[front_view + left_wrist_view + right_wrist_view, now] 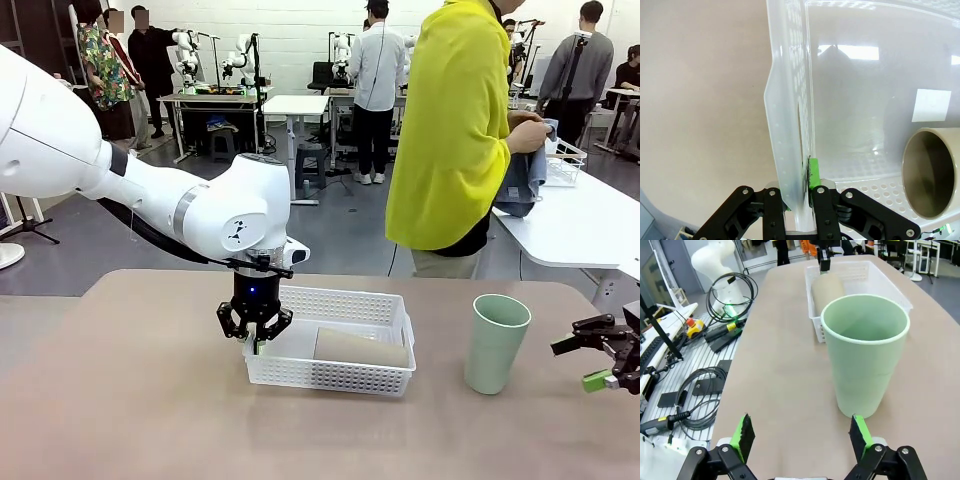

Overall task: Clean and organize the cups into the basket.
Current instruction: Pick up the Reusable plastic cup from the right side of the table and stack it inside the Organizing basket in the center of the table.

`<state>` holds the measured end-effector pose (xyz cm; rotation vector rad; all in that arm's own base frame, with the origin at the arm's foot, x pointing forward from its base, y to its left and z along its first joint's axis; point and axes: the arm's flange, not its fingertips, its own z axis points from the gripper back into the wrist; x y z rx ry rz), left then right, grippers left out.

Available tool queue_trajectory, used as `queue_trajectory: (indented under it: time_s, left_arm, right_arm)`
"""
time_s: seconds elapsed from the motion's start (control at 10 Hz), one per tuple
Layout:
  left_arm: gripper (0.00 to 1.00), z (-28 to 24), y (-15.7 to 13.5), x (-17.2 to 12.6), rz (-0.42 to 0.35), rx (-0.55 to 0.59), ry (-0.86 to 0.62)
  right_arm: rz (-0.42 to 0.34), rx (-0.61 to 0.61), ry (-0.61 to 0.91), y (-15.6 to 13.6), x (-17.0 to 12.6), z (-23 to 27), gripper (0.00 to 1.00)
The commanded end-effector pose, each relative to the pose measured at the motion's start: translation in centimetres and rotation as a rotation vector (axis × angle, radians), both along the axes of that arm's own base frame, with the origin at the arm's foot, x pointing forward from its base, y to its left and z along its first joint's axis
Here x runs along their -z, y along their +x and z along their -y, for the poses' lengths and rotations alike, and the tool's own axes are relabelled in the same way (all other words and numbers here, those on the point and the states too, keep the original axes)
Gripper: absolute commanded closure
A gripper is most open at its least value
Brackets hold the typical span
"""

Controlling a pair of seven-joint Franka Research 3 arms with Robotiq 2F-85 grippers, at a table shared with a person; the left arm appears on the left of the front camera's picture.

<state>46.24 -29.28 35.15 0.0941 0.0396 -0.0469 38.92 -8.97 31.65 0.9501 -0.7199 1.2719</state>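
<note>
White perforated plastic is what the left gripper (pixel 256 335) is clamped on. It pinches the left end wall of the basket (pixel 345 378), which sits near the middle of the tan table (pixel 130 400). From the front we make out only the jaws at the rim. The left wrist view adds that one green pad (pixel 815 175) presses the wall from inside the basket, with the other finger outside it.

A brown cup (pixel 360 347) lies on its side in the basket, and the left wrist view gives us its open mouth, turned toward that camera. The mint-green cup (pixel 496 342) stands upright on the table, just right of the basket and apart from it.

The right gripper (pixel 600 365) hangs near the table's right edge, spread wide and holding nothing. Its own wrist view puts the mint-green cup ahead of the fingers, untouched.

We find a small dark emblem (pixel 238 232) on the left arm's joint, too small to read. Beyond the table a person (pixel 450 120) in a yellow top holds a blue cloth (pixel 525 180).
</note>
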Motion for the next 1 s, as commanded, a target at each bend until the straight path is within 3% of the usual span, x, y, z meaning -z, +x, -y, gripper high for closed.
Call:
queue_trajectory:
  time_s: [0.0, 0.5, 0.9]
  left_arm:
    - [0.97, -0.1, 0.1, 0.0, 0.007, 0.015, 0.007]
    - [0.97, -0.1, 0.1, 0.0, 0.007, 0.015, 0.007]
    - [0.97, -0.1, 0.1, 0.0, 0.007, 0.015, 0.007]
  right_arm:
    - [0.091, 0.058, -0.011, 0.8, 1.5, -2.4, 0.00]
    - [0.174, 0.004, -0.012, 2.1, 4.0, -4.6, 0.00]
    - [0.144, 0.006, 0.009, 3.3, 5.7, -5.2, 0.00]
